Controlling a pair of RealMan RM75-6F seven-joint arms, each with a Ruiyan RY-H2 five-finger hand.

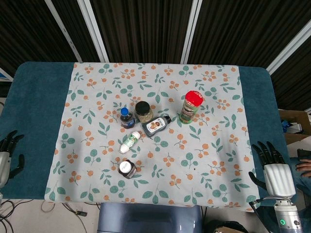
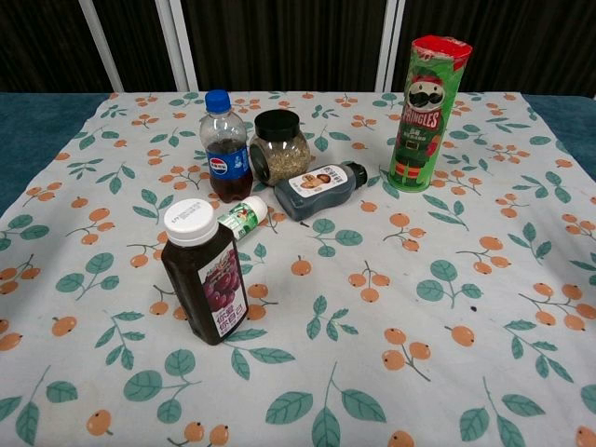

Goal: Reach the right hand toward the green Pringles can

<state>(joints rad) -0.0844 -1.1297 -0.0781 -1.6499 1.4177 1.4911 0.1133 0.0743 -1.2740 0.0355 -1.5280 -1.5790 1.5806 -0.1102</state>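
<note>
- The reach had not begun, by my reading: the right hand sat at the table's near right edge, well apart from the green Pringles can, fingers spread and holding nothing.
- The left hand lay off the near left edge, only partly in frame, fingers apart and empty too.
- The can stood upright on the floral cloth, red lid up, to the right of the cluster of other items and apart from them.
- Nearest to the can on its left lay a dark sauce bottle on its side; further left of the can stood a black-lidded jar and a blue-capped cola bottle.
- Left of the can and nearer the robot lay a small white bottle and stood a dark juice bottle.
- The next move probably called for carrying the right hand forward and inward across bare cloth, fingers kept open, approaching the can from its right side, where nothing stood in the way.
- The chest view showed the can's green label and full height, but neither hand; only the head view showed the hands and the gap between the right one and the can.
</note>
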